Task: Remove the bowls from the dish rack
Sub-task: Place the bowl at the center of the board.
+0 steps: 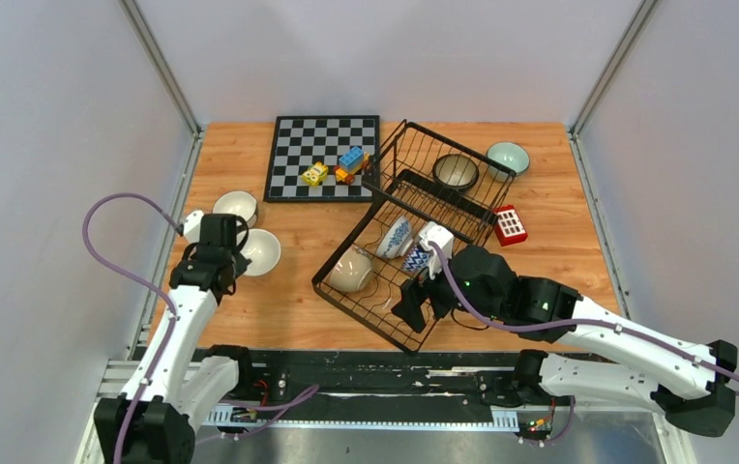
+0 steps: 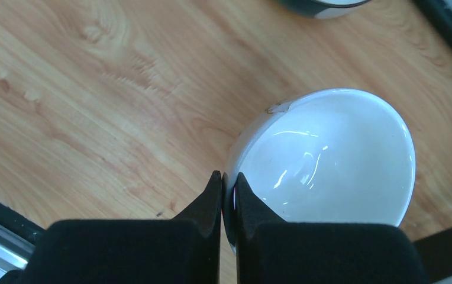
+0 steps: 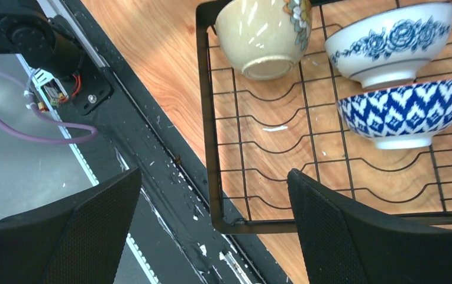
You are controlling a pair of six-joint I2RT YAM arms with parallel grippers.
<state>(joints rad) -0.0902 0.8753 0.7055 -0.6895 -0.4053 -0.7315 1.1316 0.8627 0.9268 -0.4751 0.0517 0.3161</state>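
Observation:
The black wire dish rack (image 1: 363, 316) lies slanted mid-table. Inside it are a beige bowl (image 1: 351, 271), two blue-and-white bowls (image 1: 395, 237) and a dark speckled bowl (image 1: 456, 171). In the right wrist view the beige bowl (image 3: 262, 32), a floral bowl (image 3: 389, 50) and a zigzag-patterned bowl (image 3: 407, 112) lean on the grid. My right gripper (image 3: 212, 183) hangs open over the rack's near corner (image 3: 207, 118), holding nothing. My left gripper (image 2: 228, 180) is shut on the rim of a white-inside bowl (image 2: 324, 160) at the table's left (image 1: 260, 251).
Another bowl (image 1: 236, 206) stands just behind the held one. A mint bowl (image 1: 508, 157) sits on the wood right of the rack, near a red block (image 1: 510, 225). The chessboard (image 1: 324, 135) with toy blocks (image 1: 337, 166) lies at the back. A black rail (image 1: 346, 372) runs along the near edge.

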